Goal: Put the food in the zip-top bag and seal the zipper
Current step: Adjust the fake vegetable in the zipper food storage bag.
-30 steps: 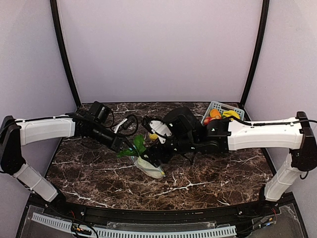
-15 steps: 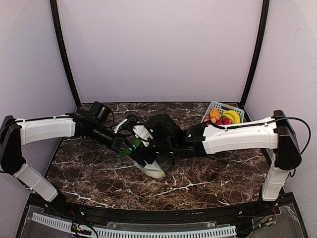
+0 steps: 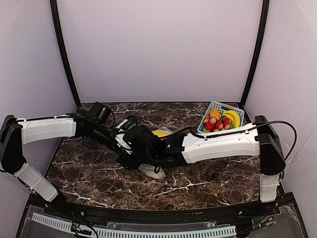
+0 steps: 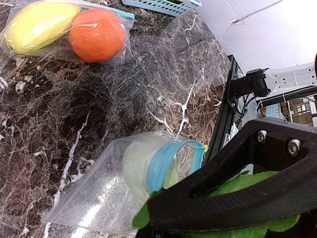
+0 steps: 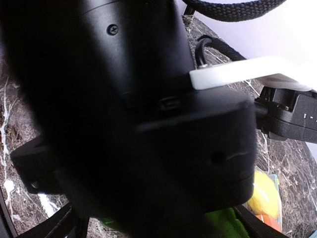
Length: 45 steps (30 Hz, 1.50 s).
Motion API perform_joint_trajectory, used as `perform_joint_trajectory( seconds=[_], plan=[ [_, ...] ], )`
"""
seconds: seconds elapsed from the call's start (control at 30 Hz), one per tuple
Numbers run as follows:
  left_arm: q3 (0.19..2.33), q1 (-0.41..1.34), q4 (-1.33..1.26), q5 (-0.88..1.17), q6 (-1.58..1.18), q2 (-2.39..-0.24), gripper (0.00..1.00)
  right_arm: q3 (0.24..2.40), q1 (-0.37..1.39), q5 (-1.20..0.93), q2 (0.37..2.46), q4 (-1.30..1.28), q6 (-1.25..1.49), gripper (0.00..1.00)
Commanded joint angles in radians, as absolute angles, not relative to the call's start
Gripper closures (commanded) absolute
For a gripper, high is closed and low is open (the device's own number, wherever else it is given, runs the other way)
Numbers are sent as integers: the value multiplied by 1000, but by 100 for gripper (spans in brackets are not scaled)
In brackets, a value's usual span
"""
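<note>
The zip-top bag (image 4: 94, 198) lies on the marble with its blue zipper mouth open toward my left gripper (image 4: 208, 230). The white oblong (image 4: 136, 166) is inside it; both also show in the top view (image 3: 152, 171). The green piece (image 4: 250, 186) sits at the bag's mouth, against my left fingers (image 4: 237, 198), which are shut on the piece. My right gripper (image 3: 131, 158) hangs over the left gripper (image 3: 120, 145) and hides the green piece from above. In the right wrist view its fingers (image 5: 64, 223) show only as dark bars far apart, with green (image 5: 223, 224) between them.
A second clear bag (image 4: 74, 34) holding a yellow oblong (image 4: 37, 25) and an orange-red ball (image 4: 96, 34) lies behind my arms (image 3: 161, 133). A light blue basket (image 3: 214, 106) with more toy fruit stands at the back right. The left arm's black wrist (image 5: 148, 99) fills the right wrist view.
My right arm has swept left across the bag until its wrist covers the left gripper and the green piece. The left arm and the bag have stayed in place.
</note>
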<state>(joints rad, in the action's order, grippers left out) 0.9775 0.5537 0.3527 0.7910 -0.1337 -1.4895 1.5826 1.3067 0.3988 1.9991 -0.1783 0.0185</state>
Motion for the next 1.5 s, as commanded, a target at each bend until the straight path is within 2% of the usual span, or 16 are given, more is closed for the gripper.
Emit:
perform_joint_trajectory(
  seconds=[0.0, 0.13, 0.3, 0.47, 0.6, 0.93, 1.47],
  plan=[
    [997, 551, 374, 794, -118, -1487, 99, 1622, 1324, 495, 2021, -203, 7, 14],
    [1000, 551, 376, 792, -118, -1485, 99, 1602, 1322, 552, 2000, -218, 10, 34],
    [1002, 550, 379, 787, -118, -1486, 99, 1549, 1319, 529, 1940, -207, 35, 53],
    [1002, 551, 383, 779, -114, -1485, 99, 1501, 1311, 489, 1904, -198, 72, 82],
    [1003, 550, 383, 780, -115, -1488, 99, 1464, 1292, 449, 1880, -175, 101, 100],
    [1002, 551, 382, 783, -114, -1486, 99, 1353, 1238, 203, 1825, -100, 126, 100],
    [998, 551, 367, 817, -114, -1478, 99, 1309, 1201, 203, 1897, -95, 208, 100]
  ],
)
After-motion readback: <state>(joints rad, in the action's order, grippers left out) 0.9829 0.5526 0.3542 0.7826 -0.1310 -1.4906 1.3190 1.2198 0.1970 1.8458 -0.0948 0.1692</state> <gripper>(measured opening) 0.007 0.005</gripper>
